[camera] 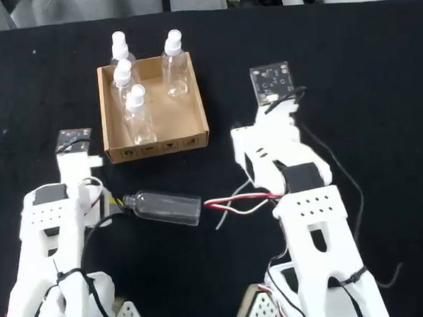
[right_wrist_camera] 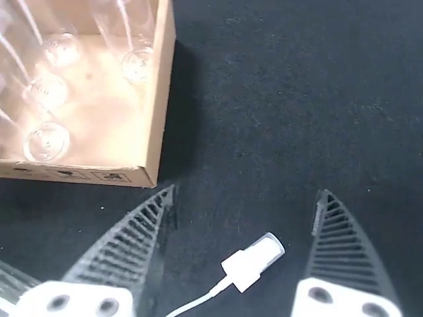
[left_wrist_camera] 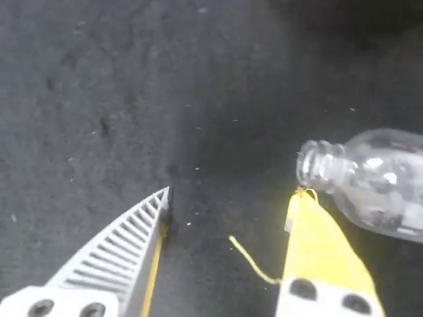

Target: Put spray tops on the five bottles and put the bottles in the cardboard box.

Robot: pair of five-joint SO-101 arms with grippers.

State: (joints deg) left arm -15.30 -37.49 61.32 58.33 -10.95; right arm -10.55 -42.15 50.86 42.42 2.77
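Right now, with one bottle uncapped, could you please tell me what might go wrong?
The bottle lies on its side by the open left gripper; a nudge at its neck could roll it away.
The spray top lies loose below the open right gripper; a careless grasp could pinch its thin tube.
The box holds four standing bottles; adding the fifth might topple one.

Upper left of centre, four bottles (camera: 139,112) stand in the cardboard box (camera: 157,143). Below it a fifth bottle (camera: 164,207) lies on the desk (camera: 348,66), neck beside my left end effector (left_wrist_camera: 231,195); a spray top (right_wrist_camera: 253,262) lies below my right end effector (right_wrist_camera: 248,195).
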